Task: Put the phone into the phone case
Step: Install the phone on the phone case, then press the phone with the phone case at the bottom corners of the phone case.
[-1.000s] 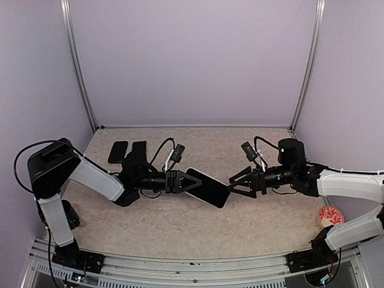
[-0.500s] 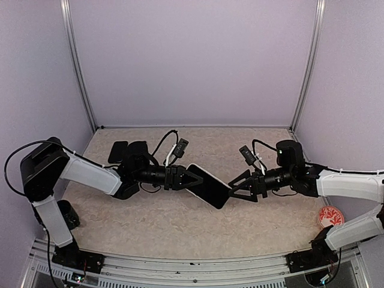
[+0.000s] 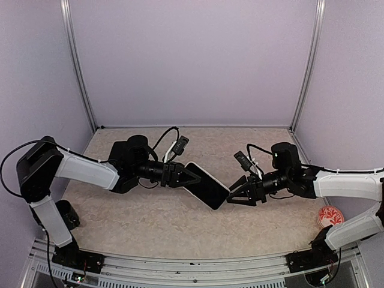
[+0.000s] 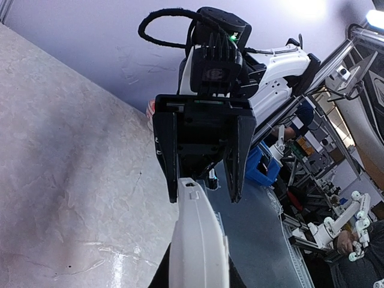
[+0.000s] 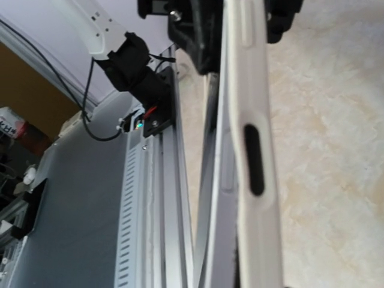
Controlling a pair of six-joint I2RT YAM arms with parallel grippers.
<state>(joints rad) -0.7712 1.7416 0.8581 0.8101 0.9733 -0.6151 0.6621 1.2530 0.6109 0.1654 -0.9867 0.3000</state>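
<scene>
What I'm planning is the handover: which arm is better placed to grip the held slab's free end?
Right. The right gripper, open, straddles the free end of the white-edged slab; the left gripper grips its other end.

no legible text, labels, brands or numbers, red-and-white disc (image 3: 329, 216) shows only a pattern

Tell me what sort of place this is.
Probably a robotics lab booth: left arm and right arm bolted at a beige table, plain lilac walls on aluminium posts, workshop clutter beyond.
</scene>
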